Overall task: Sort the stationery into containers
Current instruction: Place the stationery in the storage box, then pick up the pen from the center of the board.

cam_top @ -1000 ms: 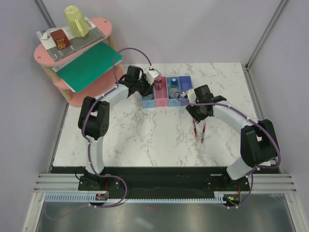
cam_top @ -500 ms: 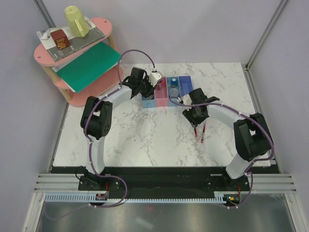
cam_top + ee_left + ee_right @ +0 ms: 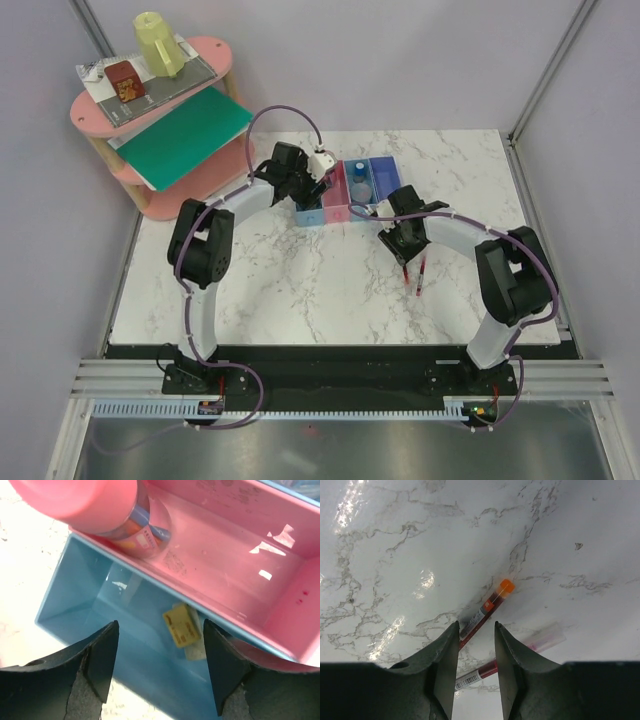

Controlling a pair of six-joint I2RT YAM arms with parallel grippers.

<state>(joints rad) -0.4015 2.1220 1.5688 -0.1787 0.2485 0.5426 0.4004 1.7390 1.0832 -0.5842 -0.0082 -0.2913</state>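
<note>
My left gripper (image 3: 160,625) is open above the leftmost light-blue bin (image 3: 80,595) of the containers (image 3: 345,190). A tan block (image 3: 181,625) lies inside that bin on top of a paler block (image 3: 195,653). The pink-capped tube (image 3: 82,500) stands in the pink bin (image 3: 240,555) beside it. A blue-capped bottle (image 3: 360,186) sits in the third bin. My right gripper (image 3: 476,626) hangs low over two red pens on the marble, its jaws narrowly open and holding nothing. The orange-tipped pen (image 3: 487,609) runs under the left finger. The other pen (image 3: 482,672) lies nearer.
A pink two-tier shelf (image 3: 150,190) stands at the back left with a yellow cup (image 3: 158,42), a brown box (image 3: 125,82) and a green board (image 3: 180,135). The two pens (image 3: 412,274) lie right of centre on the marble table (image 3: 300,290).
My left gripper has opened wide over the light-blue bin, and the tan block now lies inside. The right gripper has sunk toward the pens and its jaws have narrowed.
</note>
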